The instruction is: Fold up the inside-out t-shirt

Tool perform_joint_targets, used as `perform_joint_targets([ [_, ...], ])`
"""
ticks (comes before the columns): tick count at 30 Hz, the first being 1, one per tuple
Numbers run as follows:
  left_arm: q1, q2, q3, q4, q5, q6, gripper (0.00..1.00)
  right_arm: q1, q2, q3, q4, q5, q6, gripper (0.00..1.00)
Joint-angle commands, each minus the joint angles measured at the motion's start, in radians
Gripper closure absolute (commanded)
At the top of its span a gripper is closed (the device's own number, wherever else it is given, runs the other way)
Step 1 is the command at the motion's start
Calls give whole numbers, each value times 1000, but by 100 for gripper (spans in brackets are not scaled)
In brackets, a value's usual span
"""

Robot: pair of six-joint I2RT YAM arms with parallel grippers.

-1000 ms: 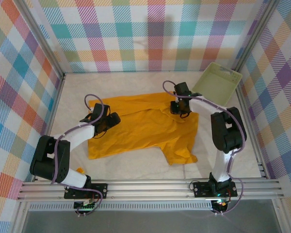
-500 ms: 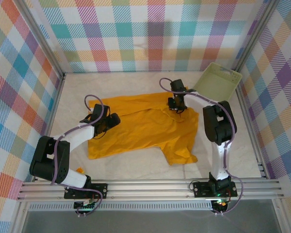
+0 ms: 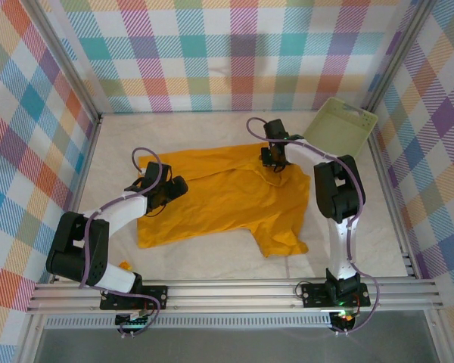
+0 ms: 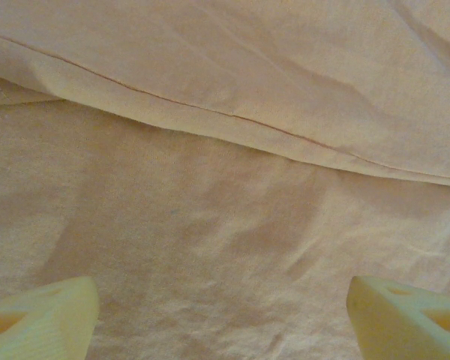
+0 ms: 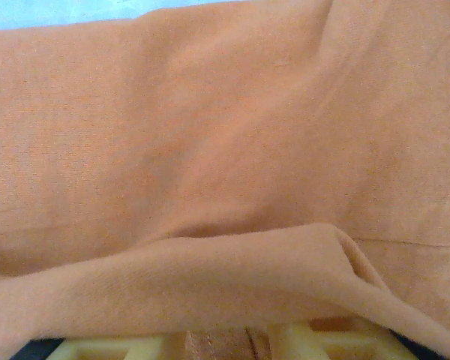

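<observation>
The inside-out t-shirt (image 3: 219, 200), mustard-orange, lies spread across the middle of the table with one sleeve pointing at the near edge. My left gripper (image 3: 165, 193) hovers low over its left part, open, the pale fingers (image 4: 37, 326) far apart over flat cloth (image 4: 210, 225) with a seam (image 4: 210, 114) beyond. My right gripper (image 3: 275, 160) sits at the shirt's far right edge, partly open and closing on the t-shirt (image 5: 210, 150). A strip of cloth lies between the right gripper's parted fingers, and a raised fold (image 5: 210, 285) drapes over the fingertips.
A pale green basket (image 3: 340, 128) leans in the back right corner, close to my right arm. Checked walls enclose the table on three sides. Bare tabletop (image 3: 212, 261) lies between the shirt and the near rail.
My right gripper has moved a little toward the back left. The left arm has stayed put.
</observation>
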Motion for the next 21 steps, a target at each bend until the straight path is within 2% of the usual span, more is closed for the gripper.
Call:
perform_joint_targets([
  [1, -13, -11, -9, 8, -14, 10, 14, -1, 7, -18, 5, -17, -3, 67],
  [5, -14, -7, -8, 9, -10, 10, 14, 1, 28, -6, -3, -16, -9, 69],
  [18, -13, -12, -4, 0, -14, 14, 14, 0, 9, 4, -17, 32, -32, 100],
  [21, -13, -9, -4, 1, -16, 14, 14, 4, -40, -28, -18, 33, -38, 100],
])
